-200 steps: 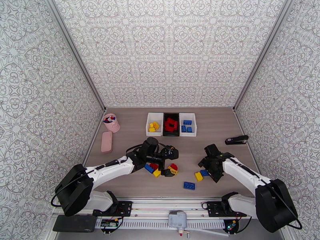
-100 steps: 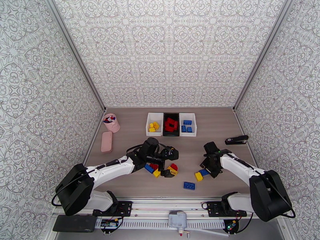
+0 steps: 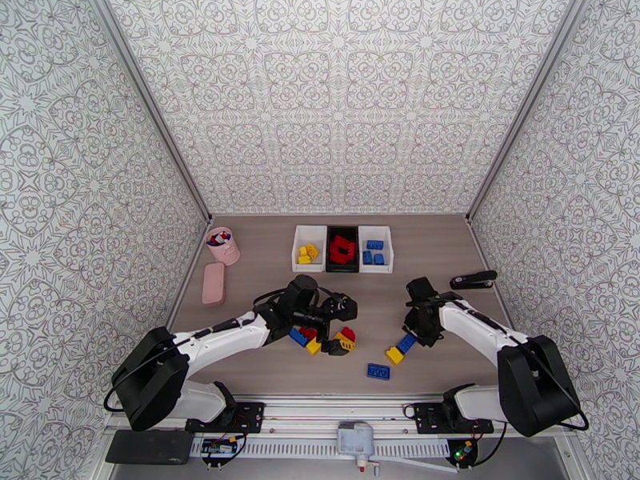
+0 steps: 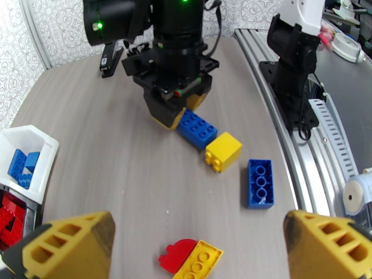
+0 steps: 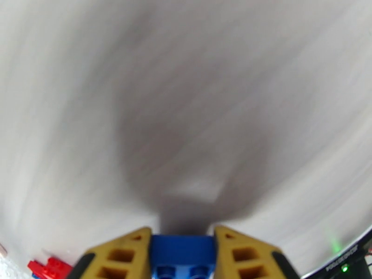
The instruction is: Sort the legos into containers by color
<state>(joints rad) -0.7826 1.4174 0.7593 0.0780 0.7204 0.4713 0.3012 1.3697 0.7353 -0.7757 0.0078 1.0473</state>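
Observation:
My right gripper is shut on a blue lego low over the table; the right wrist view has that blue lego pinched between the yellow fingers. A yellow lego touches it and another blue lego lies nearer. My left gripper hangs open above a pile of red, yellow and blue legos. At the back stand the containers: a white bin with yellow, a black bin with red, and a white bin with blue.
A pink cup and a flat pink case sit at the left edge. A black stapler lies at the right, just beyond the right arm. The metal rail runs along the near edge.
The right gripper has shut on the blue lego, and its wrist has swung toward the back. The left arm has stayed still with its gripper open.

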